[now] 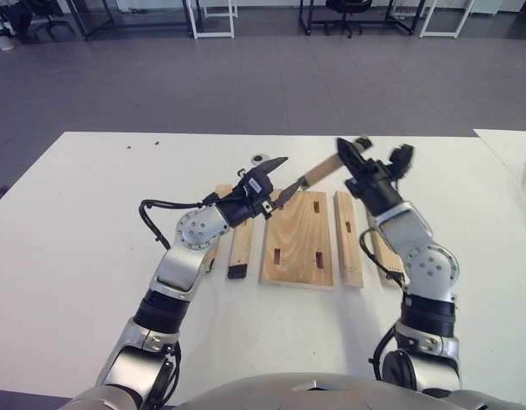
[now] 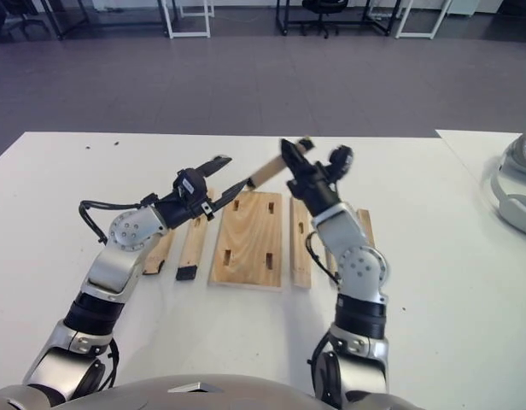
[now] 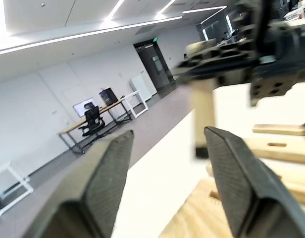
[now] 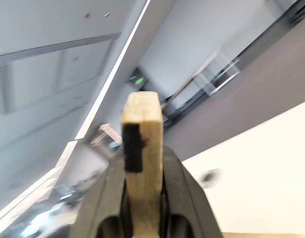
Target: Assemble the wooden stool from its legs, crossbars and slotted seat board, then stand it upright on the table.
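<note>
Your right gripper has its fingers closed on a pale wooden crossbar with black ends. It holds the crossbar in the air over the far end of the flat, light wooden seat board with rectangular slots. The crossbar is tilted: its upper end pokes out past the right fingers, and its lower end slopes down towards your left gripper.

The left gripper's fingers are spread wide. In the left wrist view the lower end sits between them, close to one finger. You cannot tell whether it touches.

The seat board lies in the middle of the white worktop, and four more wooden bars lie flat alongside it:
- A second wooden bar with a black tip is just beside the board's left edge.
- A third wooden bar lies farther left, partly under your left arm.
- A slotted wooden bar is just beside the board's right edge.
- A last wooden bar lies beyond it, partly hidden by your right arm.
</note>
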`<move>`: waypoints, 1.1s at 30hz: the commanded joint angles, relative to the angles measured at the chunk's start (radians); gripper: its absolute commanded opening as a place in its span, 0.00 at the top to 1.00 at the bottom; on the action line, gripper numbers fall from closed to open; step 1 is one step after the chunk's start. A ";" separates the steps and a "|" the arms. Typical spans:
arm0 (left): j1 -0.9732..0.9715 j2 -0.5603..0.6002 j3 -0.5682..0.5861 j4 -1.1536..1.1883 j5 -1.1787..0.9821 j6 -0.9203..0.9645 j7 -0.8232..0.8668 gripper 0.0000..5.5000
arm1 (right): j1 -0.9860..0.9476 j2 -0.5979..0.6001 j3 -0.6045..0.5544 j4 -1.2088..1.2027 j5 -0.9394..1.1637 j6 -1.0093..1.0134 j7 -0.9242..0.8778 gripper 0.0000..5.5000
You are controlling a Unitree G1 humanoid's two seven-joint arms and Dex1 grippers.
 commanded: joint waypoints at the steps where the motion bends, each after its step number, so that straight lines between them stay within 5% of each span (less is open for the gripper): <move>1: 0.043 -0.026 0.083 -0.010 -0.026 0.045 0.082 0.39 | 0.129 -0.016 -0.015 -0.029 -0.152 -0.093 -0.039 0.93; 10: 0.070 -0.131 0.152 0.011 -0.058 0.110 0.220 0.39 | 0.155 0.065 0.016 0.129 -0.284 -0.231 -0.025 0.93; 33: 0.075 -0.140 0.150 0.050 -0.035 0.107 0.229 0.39 | 0.196 0.061 0.079 0.104 -0.352 -0.285 0.058 0.93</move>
